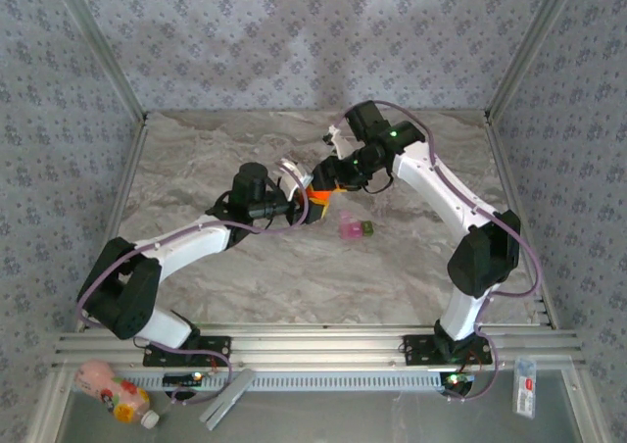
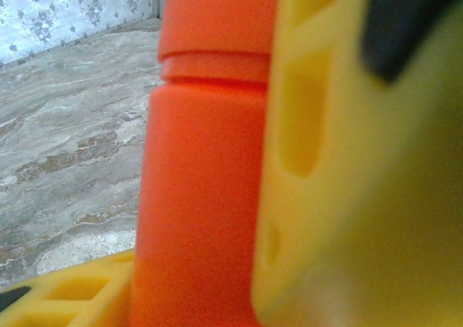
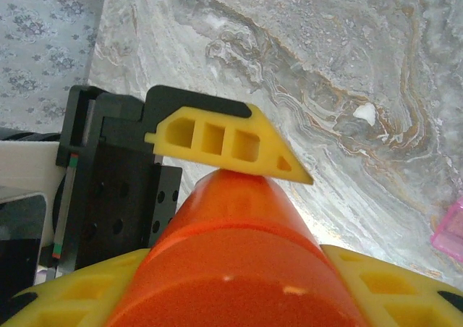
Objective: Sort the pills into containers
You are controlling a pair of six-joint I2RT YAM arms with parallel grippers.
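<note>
Item: orange bottle (image 1: pixel 319 200) at mid-table. L gripper (image 1: pixel 306 208) clamped on body, R gripper (image 1: pixel 328 183) clamped on top. Pill case (image 1: pixel 355 229) on table, nr bottle's 4 o'clock, apart. Step, prob. handover to L — hold body firm, then release R.

Left arm (image 1: pixel 186 249): white links, black joints.
Right arm (image 1: pixel 441 190): the same white and black, with a green light (image 1: pixel 393 132) near the wrist.
Cables (image 1: pixel 535 259): purple, running along both arms.
Fingers (image 2: pixel 340 197): yellow plastic with square cut-outs and black inserts.
Bases (image 1: pixel 186 348): black.
</note>
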